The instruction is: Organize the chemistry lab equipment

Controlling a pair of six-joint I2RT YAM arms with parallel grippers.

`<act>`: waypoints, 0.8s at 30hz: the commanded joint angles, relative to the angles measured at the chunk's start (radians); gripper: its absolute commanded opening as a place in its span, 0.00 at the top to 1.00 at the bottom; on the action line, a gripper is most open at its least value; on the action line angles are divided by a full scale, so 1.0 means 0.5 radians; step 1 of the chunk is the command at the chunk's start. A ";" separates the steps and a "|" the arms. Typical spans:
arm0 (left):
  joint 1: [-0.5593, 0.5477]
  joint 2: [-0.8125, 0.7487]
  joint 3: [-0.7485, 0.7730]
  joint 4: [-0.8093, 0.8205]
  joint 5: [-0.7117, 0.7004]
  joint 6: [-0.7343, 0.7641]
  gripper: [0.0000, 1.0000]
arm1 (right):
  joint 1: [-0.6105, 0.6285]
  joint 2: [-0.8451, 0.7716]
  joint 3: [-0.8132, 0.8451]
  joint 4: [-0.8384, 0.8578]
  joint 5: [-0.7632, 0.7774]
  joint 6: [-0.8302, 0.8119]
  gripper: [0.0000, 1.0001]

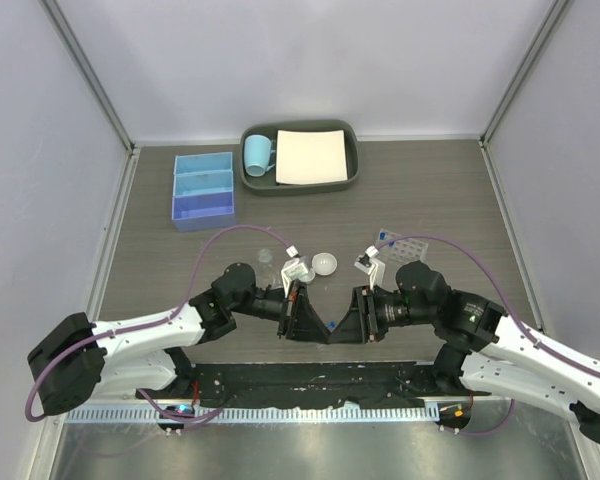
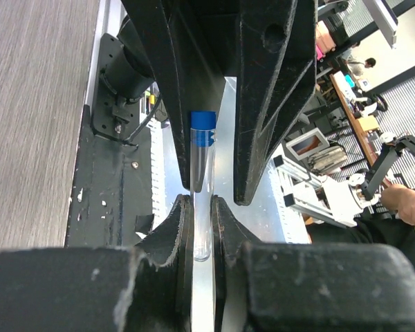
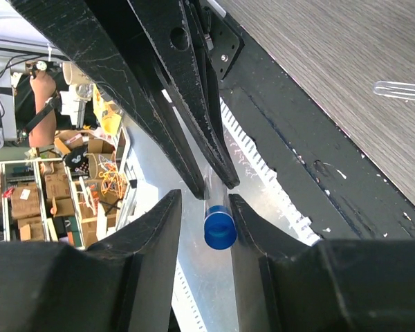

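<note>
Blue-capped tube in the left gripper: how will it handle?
Probably slippery: the tube is smooth and clear, pinched only near its base by the left gripper. Thin and round, it would likely roll if dropped, perhaps crack.

Robotics lab: cluttered workbenches (image 2: 351, 97), cardboard boxes (image 3: 29, 197).
</note>
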 commanded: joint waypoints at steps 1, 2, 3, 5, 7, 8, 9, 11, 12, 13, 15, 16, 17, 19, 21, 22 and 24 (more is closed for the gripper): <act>0.017 0.005 -0.016 0.129 0.046 -0.006 1.00 | 0.024 -0.010 0.132 0.057 0.077 -0.030 0.62; 0.020 0.002 -0.019 0.129 0.049 -0.006 1.00 | 0.027 -0.007 0.138 0.051 0.080 -0.033 0.63; 0.023 -0.001 -0.022 0.129 0.050 -0.009 1.00 | 0.027 -0.007 0.153 0.033 0.089 -0.039 0.65; 0.026 0.002 -0.022 0.133 0.056 -0.012 1.00 | 0.030 -0.007 0.168 0.008 0.098 -0.049 0.65; 0.026 -0.001 -0.022 0.133 0.056 -0.015 1.00 | 0.030 -0.010 0.196 -0.038 0.126 -0.070 0.66; 0.026 -0.001 -0.025 0.133 0.059 -0.015 1.00 | 0.030 -0.019 0.208 -0.062 0.138 -0.095 0.66; 0.023 -0.007 -0.029 0.129 0.059 -0.018 1.00 | 0.030 -0.007 0.242 -0.090 0.154 -0.113 0.65; 0.026 -0.010 -0.029 0.133 0.059 -0.021 1.00 | 0.030 -0.013 0.270 -0.145 0.184 -0.141 0.65; 0.026 -0.013 -0.026 0.129 0.062 -0.021 1.00 | 0.030 -0.013 0.288 -0.152 0.190 -0.150 0.65; 0.026 -0.013 -0.025 0.129 0.059 -0.027 1.00 | 0.030 -0.007 0.300 -0.170 0.203 -0.156 0.64; 0.026 -0.019 -0.016 0.123 0.062 -0.030 1.00 | 0.030 0.002 0.319 -0.195 0.218 -0.178 0.64; 0.026 -0.019 -0.016 0.120 0.062 -0.033 1.00 | 0.030 0.005 0.325 -0.198 0.221 -0.175 0.64; 0.029 -0.022 -0.016 0.120 0.062 -0.033 1.00 | 0.033 0.008 0.328 -0.198 0.221 -0.175 0.64; 0.029 -0.035 -0.016 0.105 0.062 -0.030 1.00 | 0.033 0.008 0.334 -0.207 0.242 -0.181 0.64; 0.029 -0.044 -0.019 0.096 0.062 -0.030 1.00 | 0.027 0.005 0.349 -0.222 0.255 -0.190 0.65; 0.029 -0.050 -0.022 0.090 0.059 -0.030 1.00 | 0.030 0.008 0.353 -0.228 0.261 -0.193 0.65; 0.029 -0.053 -0.025 0.090 0.059 -0.030 1.00 | 0.030 0.008 0.368 -0.238 0.276 -0.202 0.65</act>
